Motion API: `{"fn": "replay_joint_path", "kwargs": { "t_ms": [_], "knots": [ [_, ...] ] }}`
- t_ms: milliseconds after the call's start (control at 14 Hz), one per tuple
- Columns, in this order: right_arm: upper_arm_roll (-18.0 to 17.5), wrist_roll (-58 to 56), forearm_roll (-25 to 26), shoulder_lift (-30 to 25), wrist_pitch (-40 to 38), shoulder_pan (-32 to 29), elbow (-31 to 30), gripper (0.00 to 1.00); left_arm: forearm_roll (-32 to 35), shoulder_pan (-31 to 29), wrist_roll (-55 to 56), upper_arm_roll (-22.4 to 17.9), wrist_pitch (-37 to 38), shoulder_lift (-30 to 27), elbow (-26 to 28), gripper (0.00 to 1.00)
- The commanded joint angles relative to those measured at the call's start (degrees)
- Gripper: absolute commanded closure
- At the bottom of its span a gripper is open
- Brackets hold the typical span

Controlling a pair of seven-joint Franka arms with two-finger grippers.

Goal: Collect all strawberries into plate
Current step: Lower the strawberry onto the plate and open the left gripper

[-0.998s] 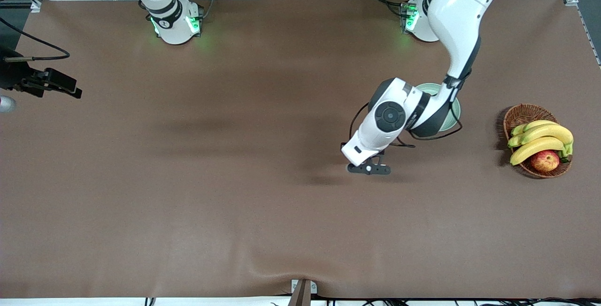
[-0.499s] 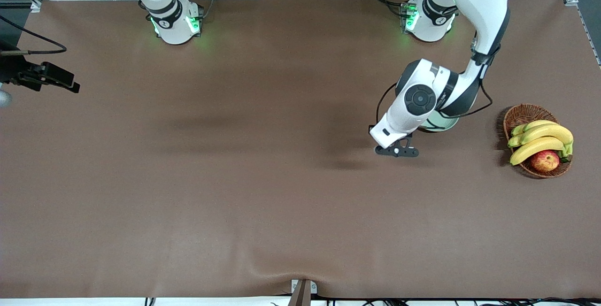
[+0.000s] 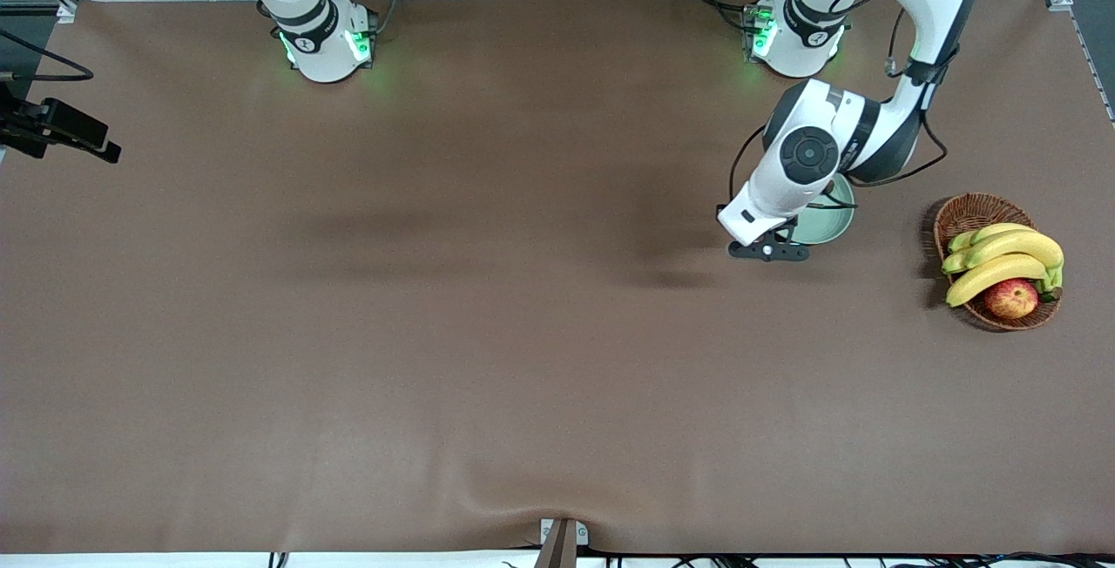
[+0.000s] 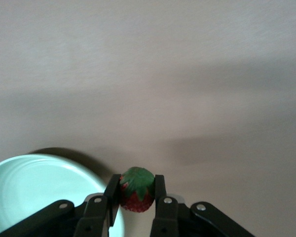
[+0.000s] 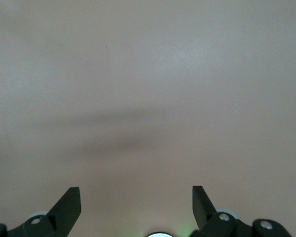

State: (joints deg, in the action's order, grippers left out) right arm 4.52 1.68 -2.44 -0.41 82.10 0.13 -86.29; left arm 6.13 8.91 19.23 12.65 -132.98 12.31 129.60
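Brown table cover (image 3: 435, 333) across the whole work surface, bare over most of its area. Left arm (image 3: 906, 45) reaching down from its base toward the left arm's end of the table. Wicker basket (image 3: 971, 211) at that same end, holding bananas (image 3: 1002, 256) and a red-yellow apple (image 3: 1011, 298); apple at the side nearer the front camera. Pale mint-green plate (image 3: 827, 224) between arm base and basket, partly covered by the wrist, well apart from the basket. Left gripper (image 3: 768, 252) up in the air just over the plate's rim, on the side nearer the front camera; in the left wrist view (image 4: 136, 193) jaws clamped tight on one strawberry (image 4: 136, 189), green cap facing the camera, red body pinched between the fingertips (image 4: 159, 185), plate rim (image 4: 49, 160) right beside it. Berry not in the plate yet. No other strawberries visible in any view except one already in the plate, partly hidden by the wrist. Right gripper (image 5: 136, 203) parked over bare cover at the right arm's edge of the table (image 3: 61, 128), waiting, jaws spread wide, holding nothing.
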Motion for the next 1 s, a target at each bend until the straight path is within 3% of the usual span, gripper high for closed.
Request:
{"fn": "replay_joint_path", "kwargs": {
  "t_ms": [0,285,570,856,927],
  "knots": [
    [-0.21,0.08,0.42,-0.21,-0.98,-0.31,1.03,0.00,1.43,-6.16,-7.24,0.54,-0.27,-3.78,3.99,0.88],
    [-0.12,0.08,0.42,-0.12,-0.98,-0.48,1.03,0.00,1.43,-12.51,-15.18,0.89,-0.70,-2.99,6.27,0.86],
    [-0.21,0.08,1.21,-0.12,-0.98,-0.31,1.12,0.00,1.43,-13.30,-15.27,0.80,-0.71,-1.33,6.98,0.72],
    [-0.30,-1.92,2.00,-0.21,-1.06,-0.31,1.12,0.00,1.34,-14.36,-15.27,0.89,-0.71,0.00,7.85,0.33],
    [-0.13,-4.47,2.09,-0.21,-1.06,-0.40,1.12,0.00,1.34,-14.36,-15.27,0.89,-0.71,0.00,7.86,0.05]
  ]
}}
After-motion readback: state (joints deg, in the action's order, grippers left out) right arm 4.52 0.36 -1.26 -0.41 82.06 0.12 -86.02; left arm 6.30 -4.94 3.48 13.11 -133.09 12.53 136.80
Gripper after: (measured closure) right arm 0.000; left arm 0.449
